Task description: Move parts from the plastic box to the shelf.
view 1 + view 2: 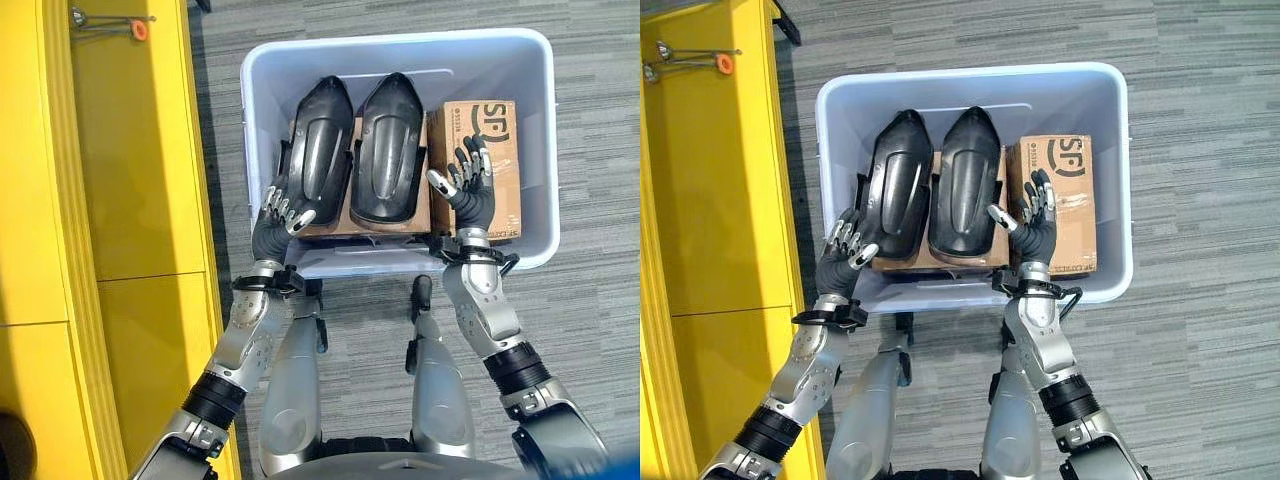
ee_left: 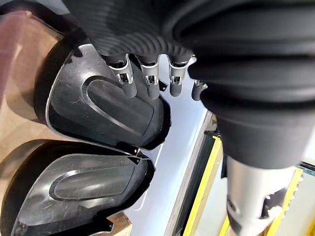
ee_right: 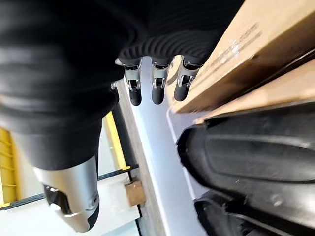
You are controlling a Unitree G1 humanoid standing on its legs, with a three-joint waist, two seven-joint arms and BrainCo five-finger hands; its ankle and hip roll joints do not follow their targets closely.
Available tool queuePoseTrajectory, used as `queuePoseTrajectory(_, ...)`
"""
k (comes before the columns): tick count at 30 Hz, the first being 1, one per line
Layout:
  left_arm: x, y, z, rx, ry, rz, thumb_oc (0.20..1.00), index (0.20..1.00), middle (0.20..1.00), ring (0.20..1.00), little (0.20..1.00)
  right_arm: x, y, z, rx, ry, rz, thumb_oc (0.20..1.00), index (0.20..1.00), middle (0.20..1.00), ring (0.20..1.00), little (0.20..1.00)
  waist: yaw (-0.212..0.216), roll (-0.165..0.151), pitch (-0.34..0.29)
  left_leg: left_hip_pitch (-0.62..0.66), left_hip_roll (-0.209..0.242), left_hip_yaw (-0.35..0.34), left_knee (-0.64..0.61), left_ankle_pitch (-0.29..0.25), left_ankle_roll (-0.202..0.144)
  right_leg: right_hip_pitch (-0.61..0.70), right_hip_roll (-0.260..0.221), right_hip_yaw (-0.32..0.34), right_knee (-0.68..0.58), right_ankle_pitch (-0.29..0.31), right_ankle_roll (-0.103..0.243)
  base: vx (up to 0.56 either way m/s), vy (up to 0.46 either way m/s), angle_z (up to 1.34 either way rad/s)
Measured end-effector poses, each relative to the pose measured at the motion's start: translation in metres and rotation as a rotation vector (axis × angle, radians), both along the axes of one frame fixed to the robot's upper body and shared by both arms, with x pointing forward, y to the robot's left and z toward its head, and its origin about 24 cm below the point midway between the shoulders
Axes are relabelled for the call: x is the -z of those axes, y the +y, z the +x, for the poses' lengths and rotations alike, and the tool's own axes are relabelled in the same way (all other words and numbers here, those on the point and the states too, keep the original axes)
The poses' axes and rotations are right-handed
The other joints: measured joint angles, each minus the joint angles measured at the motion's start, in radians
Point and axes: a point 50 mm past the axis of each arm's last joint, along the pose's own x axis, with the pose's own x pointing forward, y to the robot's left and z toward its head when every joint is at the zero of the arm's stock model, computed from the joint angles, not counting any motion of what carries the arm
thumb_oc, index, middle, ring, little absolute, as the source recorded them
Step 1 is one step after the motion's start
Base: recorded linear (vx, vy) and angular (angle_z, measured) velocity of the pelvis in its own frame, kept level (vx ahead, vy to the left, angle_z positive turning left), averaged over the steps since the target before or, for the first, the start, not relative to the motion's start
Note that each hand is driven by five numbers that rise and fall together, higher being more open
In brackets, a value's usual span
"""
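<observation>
Nearest to the robot, both hands reach over the near rim of the plastic box (image 1: 540, 150), which stands on the grey carpet floor (image 1: 600, 300). The left hand (image 1: 283, 212) is at the near end of the left black part (image 1: 318, 150), its fingers loosely spread and relaxed, holding nothing; whether they touch the part I cannot tell. The right hand (image 1: 468, 180) is raised above the near end of the cardboard box (image 1: 490, 130), its fingers straight and spread, also holding nothing. Inside the plastic box, the two black parts lie side by side on brown cardboard, the right black part (image 1: 388, 145) just beside the cardboard box. On the robot's left stands the yellow shelf (image 1: 120, 180).
</observation>
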Motion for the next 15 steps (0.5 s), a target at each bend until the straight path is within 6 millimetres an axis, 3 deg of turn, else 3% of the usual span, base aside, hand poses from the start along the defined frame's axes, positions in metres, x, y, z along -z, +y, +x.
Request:
queuePoseTrajectory(6,0.000,0.000,0.000,-0.003,0.002,0.000,1.000,1.000,1.000,1.000,1.000,0.003,-0.002,0.003,0.028,0.018,0.002,1.000,1.000,1.000,1.000,1.000,0.004,0.000,0.000,-0.016,-0.003,-0.002,-0.001,0.002,0.000,-0.015,-0.002,-0.001,0.001,0.001,0.001,0.00,0.000,0.00)
queuePoseTrajectory(9,-0.001,0.001,-0.001,-0.006,-0.009,-0.002,1.000,1.000,1.000,1.000,1.000,0.009,-0.004,0.019,0.074,0.077,-0.017,1.000,1.000,1.000,1.000,1.000,0.007,0.002,0.000,-0.026,-0.004,-0.001,-0.001,0.004,0.002,-0.027,-0.003,0.000,0.002,0.002,0.003,0.00,0.000,0.00)
queuePoseTrajectory(15,-0.007,-0.004,-0.001,0.016,-0.036,-0.010,1.000,1.000,1.000,1.000,1.000,0.000,-0.005,0.029,0.113,0.073,-0.015,1.000,1.000,1.000,1.000,1.000,0.023,0.017,0.008,-0.057,-0.008,0.001,-0.004,0.011,0.003,-0.061,-0.007,0.001,0.004,0.007,0.009,0.00,0.000,0.00)
